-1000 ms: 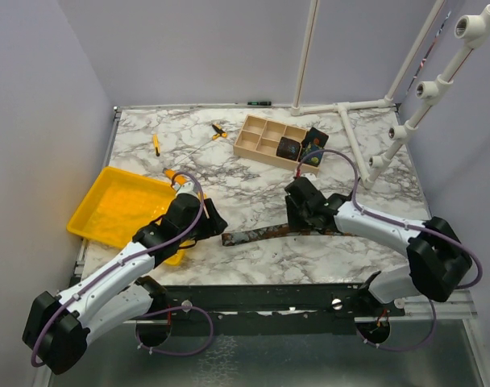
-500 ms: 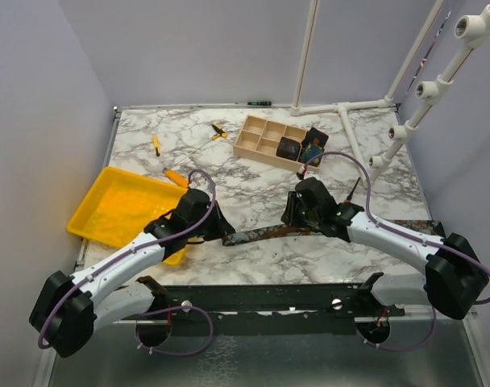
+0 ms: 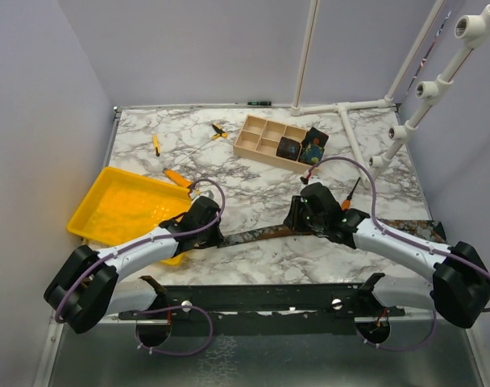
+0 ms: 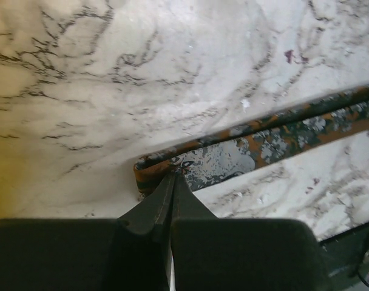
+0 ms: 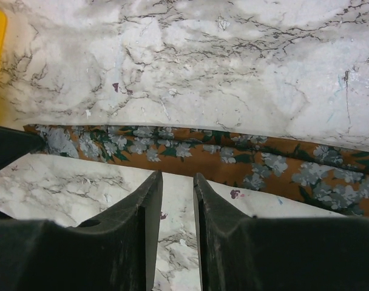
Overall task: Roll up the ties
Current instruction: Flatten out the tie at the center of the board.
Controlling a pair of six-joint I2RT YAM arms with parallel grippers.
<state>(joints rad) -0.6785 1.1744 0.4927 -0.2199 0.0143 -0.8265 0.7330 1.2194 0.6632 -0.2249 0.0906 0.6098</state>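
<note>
Left gripper: the fingers are pressed together with no gap. Their tips sit on the near edge of the rust-brown tie, close to its end, where the cloth puckers slightly.
Right gripper: the fingers are parted by a narrow slit that shows only bare table. They hold nothing, and their tips reach the tie's near edge.
Rust-brown tie: it lies flat on the table as one long strip, running left to right along the near part between the two grippers. Its far right stretch shows again beyond the right arm. The right wrist view shows grey-blue flowers and green leaves on an orange-brown ground.
Left arm: it is stretched low from its base at the near left, angled right and away, and passes over the near corner of the yellow tray.
Right arm: it reaches left from its base at the near right, low over the table. Its forearm crosses above the tie.
Rolled ties: two dark rolls sit at the right end of the wooden organizer, toward the back of the table. The right one carries coloured prints.
Screwdrivers: several with orange handles are scattered on the table, one just beside the tray's far edge.
White pipe frame: it stands at the back right.
</note>
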